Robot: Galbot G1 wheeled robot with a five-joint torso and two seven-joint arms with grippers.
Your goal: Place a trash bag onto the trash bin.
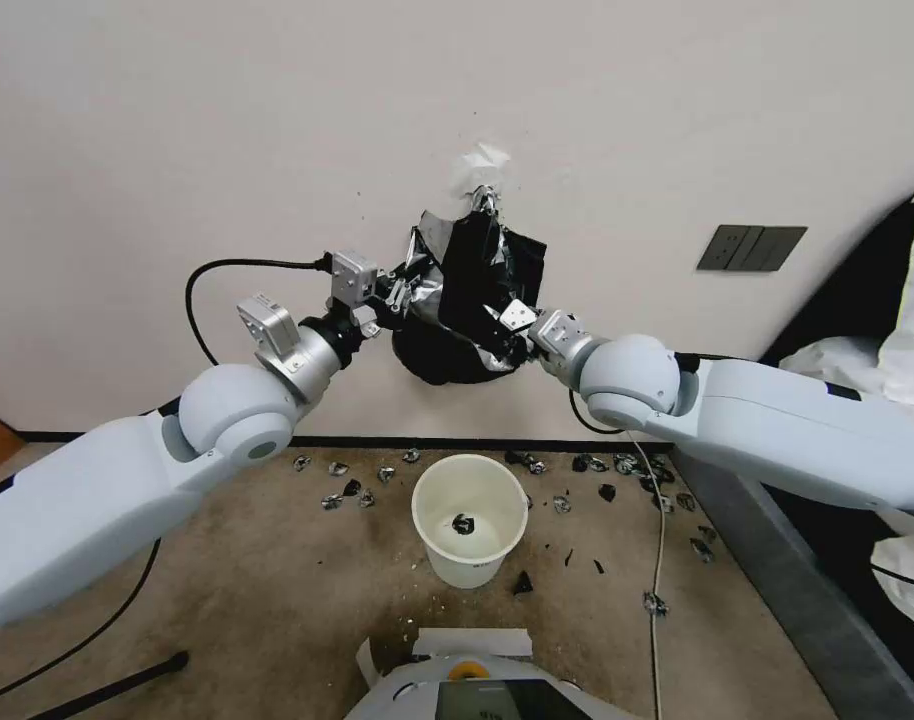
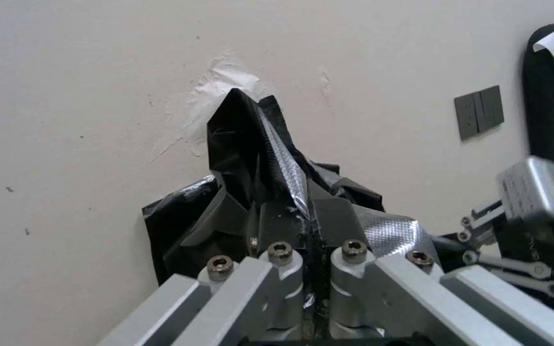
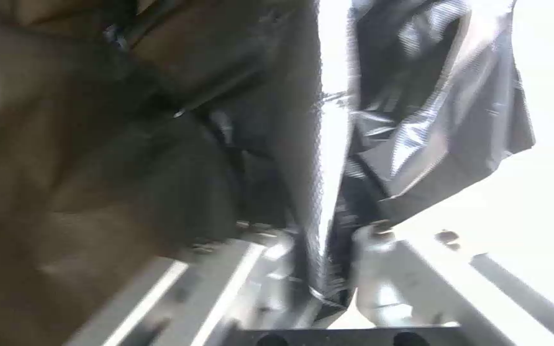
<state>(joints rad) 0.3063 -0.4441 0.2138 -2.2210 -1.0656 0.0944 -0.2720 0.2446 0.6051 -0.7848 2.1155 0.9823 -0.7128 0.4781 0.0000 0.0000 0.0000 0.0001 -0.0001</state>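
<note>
At frame centre, against a bare cream wall (image 1: 177, 130), the left tool (image 1: 402, 292) and right tool (image 1: 505, 330) each pinch the hanging trash bag (image 1: 457, 310). Below, the trash bin (image 1: 470, 520) stands upright on brown floor (image 1: 257, 590) littered with black scraps (image 1: 342, 495).

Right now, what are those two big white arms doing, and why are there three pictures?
Those arms belong to a robot on wheels. The big picture comes from a camera on its head, looking down. The other two come from little cameras on each wrist, so they look very close up. Each arm ends in a pinching part called an end effector. The left end effector and the right end effector are both pinched shut on a shiny black trash bag hanging by the wall. On the floor below stands the white trash bin, with something small and dark inside. Little black scraps lie scattered around it.
</note>
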